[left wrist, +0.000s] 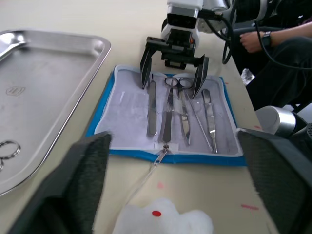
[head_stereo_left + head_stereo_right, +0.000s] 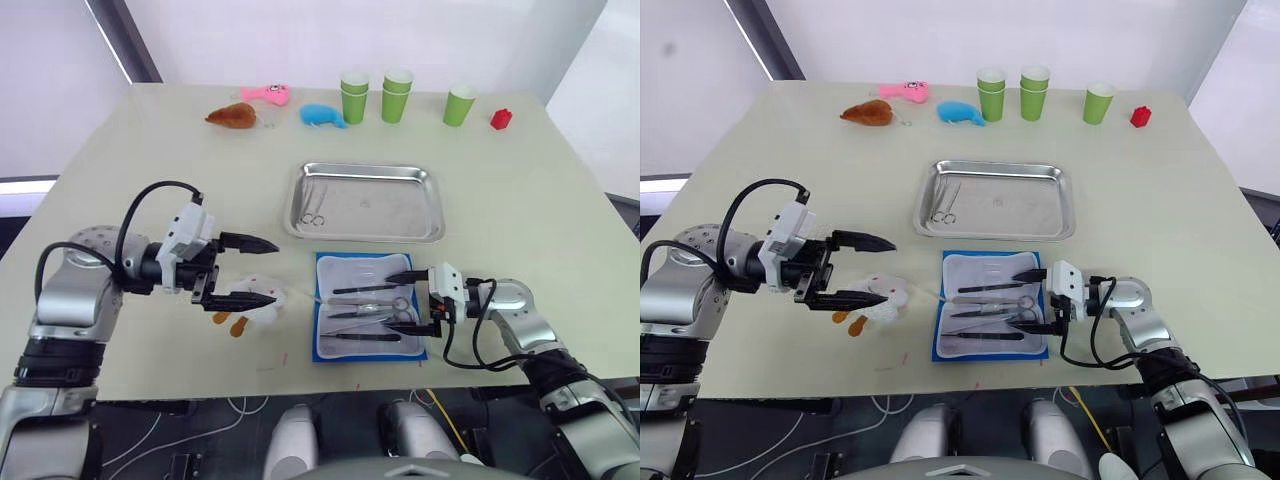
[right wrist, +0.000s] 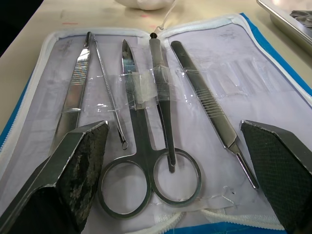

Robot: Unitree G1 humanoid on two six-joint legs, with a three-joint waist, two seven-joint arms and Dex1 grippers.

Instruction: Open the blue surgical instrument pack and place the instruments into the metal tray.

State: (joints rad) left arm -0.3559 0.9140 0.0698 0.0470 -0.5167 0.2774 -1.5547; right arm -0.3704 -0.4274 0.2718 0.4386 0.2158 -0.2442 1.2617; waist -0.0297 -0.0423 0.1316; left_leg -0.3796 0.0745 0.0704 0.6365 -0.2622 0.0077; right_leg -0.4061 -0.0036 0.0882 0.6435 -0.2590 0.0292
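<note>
Blue surgical instrument pack (image 2: 368, 307) lies unzipped, flat near table edge, just before metal tray (image 2: 364, 201). Inside: scissors (image 3: 141, 161), forceps, probe. Right gripper (image 2: 409, 297) spread wide over pack's ring-handle end. Left gripper (image 2: 258, 270) spread above white plush toy (image 2: 255, 306). 1 pair of scissors in tray (image 2: 315, 215).

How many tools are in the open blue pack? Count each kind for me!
Scissors: 1
Thin wire probe: 1
Straight handled tools: 3
Total in the pack: 5
</note>
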